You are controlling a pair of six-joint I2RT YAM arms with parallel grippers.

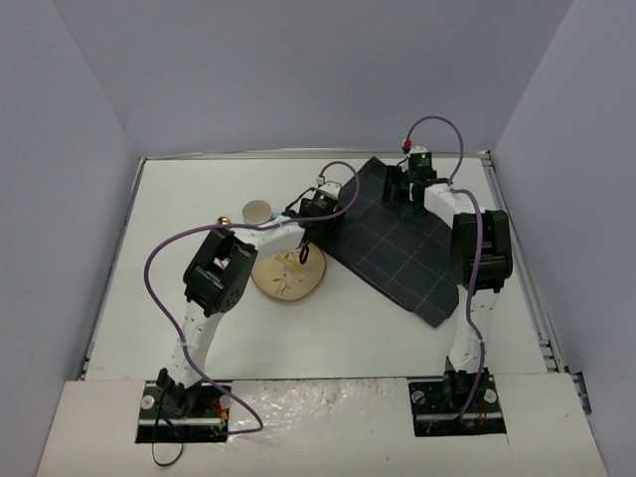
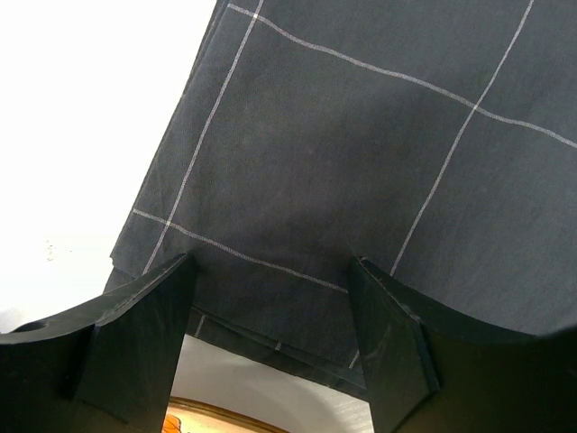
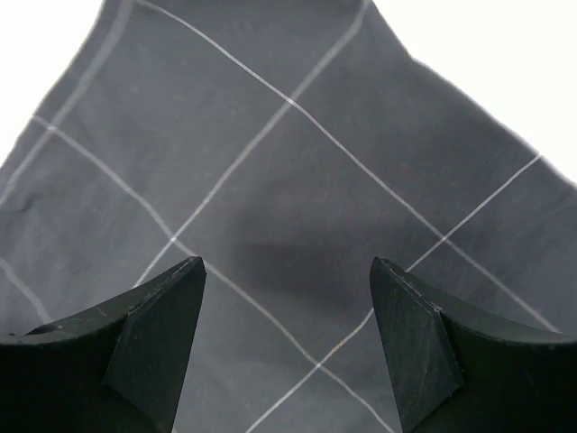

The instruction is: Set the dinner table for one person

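Wrist views show left hand (image 2: 270, 262) and right hand (image 3: 287, 263) spread above dark grey checked cloth (image 2: 361, 135) on large white surface (image 2: 81, 99).

White arms (image 1: 192, 336), black joints (image 1: 217, 273) — purple cables (image 1: 434, 119).

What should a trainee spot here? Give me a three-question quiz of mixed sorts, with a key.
1. True or false: the left end effector and the right end effector are both open.
2. Which thing lies beneath both? A. a bowl B. the cloth C. a tray
3. Fill in: the cup stands on the cloth's ___ side (robot's own left or right).
Key: 1 true; 2 B; 3 left.
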